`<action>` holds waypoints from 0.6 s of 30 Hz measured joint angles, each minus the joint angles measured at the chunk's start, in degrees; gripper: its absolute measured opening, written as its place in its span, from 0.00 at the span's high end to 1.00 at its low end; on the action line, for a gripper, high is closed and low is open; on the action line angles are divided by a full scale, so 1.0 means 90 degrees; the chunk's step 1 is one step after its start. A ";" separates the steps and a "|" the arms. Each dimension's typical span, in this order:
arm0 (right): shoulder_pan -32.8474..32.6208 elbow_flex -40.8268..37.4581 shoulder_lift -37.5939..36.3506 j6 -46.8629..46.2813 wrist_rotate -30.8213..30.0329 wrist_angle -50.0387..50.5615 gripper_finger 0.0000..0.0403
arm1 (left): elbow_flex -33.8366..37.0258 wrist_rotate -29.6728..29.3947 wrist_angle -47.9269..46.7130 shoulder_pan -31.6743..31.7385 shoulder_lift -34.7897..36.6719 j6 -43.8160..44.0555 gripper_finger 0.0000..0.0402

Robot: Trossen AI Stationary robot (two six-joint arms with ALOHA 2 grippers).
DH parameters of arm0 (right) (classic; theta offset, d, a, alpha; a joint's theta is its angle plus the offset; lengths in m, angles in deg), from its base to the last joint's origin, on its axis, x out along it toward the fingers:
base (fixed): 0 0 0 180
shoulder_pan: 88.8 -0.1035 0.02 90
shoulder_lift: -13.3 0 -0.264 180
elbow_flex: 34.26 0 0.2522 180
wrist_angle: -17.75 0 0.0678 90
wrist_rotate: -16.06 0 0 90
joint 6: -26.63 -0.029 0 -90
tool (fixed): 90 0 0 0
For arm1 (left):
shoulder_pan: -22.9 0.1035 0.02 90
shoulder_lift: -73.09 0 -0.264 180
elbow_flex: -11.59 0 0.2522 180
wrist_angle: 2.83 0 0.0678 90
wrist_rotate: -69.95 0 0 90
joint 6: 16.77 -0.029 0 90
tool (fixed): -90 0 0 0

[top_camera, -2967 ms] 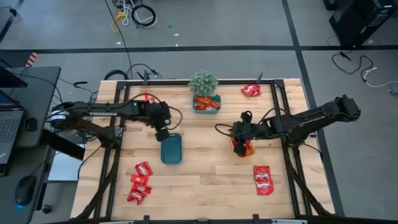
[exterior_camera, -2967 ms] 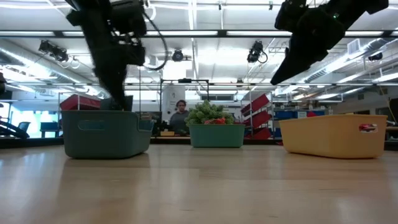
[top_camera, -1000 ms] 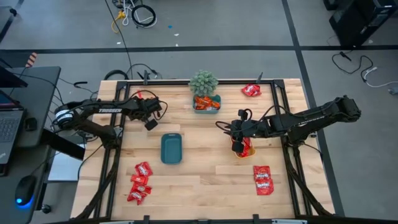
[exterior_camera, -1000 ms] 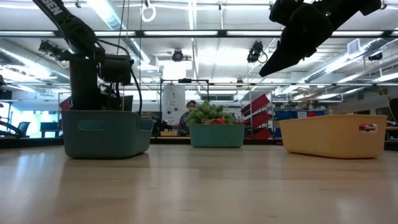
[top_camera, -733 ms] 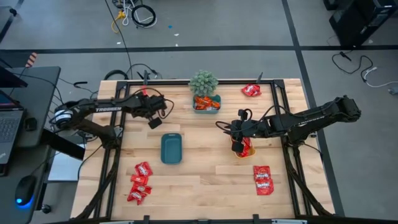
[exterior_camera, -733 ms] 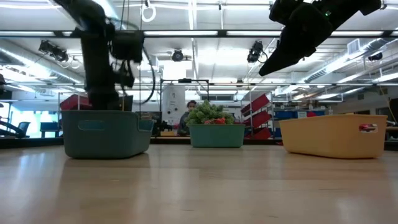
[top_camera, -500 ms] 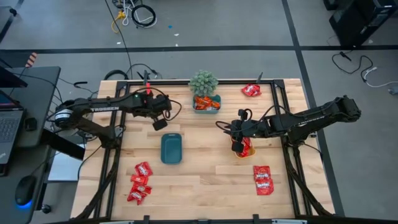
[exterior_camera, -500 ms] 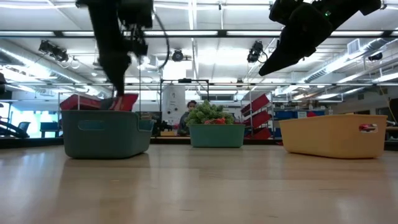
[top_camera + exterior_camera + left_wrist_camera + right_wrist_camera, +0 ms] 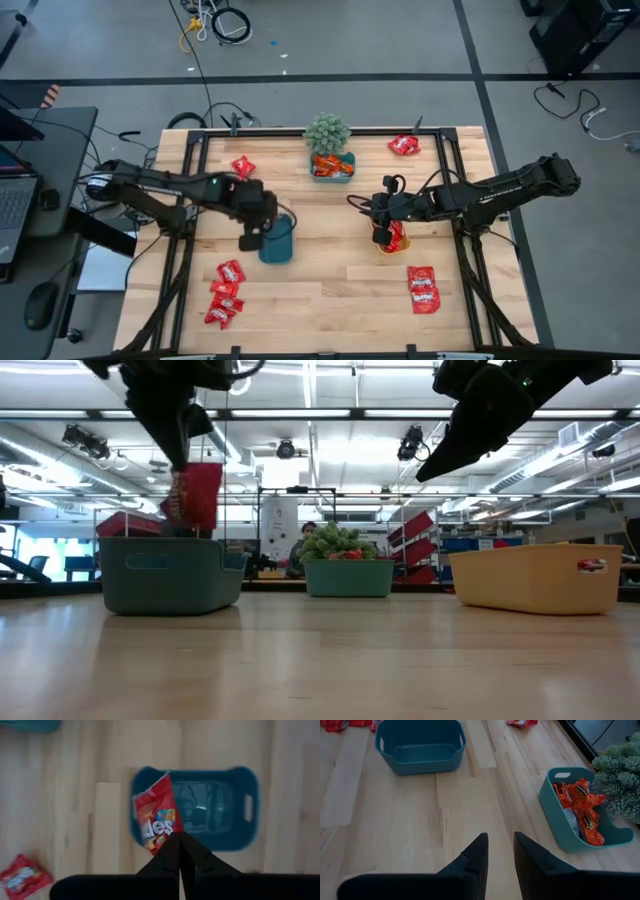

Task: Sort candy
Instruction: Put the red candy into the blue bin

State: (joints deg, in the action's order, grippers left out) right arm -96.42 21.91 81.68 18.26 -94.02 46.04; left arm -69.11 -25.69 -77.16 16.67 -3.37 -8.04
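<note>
High view: the left gripper (image 9: 250,241) is hovering at the left rim of the dark teal tray (image 9: 281,243), fingers pinched shut on a red candy packet (image 9: 155,821) dangling above that rim. The right gripper (image 9: 500,851) is waiting over the yellow tray (image 9: 540,578), fingers standing narrowly apart and holding nothing. Risk: the packet is hanging partly outside the tray wall; released here, it may catch the rim and be landing on the table (image 9: 330,290).
</note>
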 joint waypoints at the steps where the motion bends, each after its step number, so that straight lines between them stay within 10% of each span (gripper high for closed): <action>1: 0.0000 0.0000 0.0000 -0.0001 0.0000 0.0000 0.81 | 0.0064 0.0009 0.0054 -0.0092 0.0000 0.0068 1.00; 18: 0.0000 0.0000 0.0000 0.0001 0.0000 -0.0042 0.82 | 0.1937 0.0067 0.2444 -0.0562 -0.0010 -0.0590 1.00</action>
State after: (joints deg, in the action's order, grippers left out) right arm -96.42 21.91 81.68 18.27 -94.02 45.66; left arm -51.68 -25.09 -55.16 11.61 -3.46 -13.35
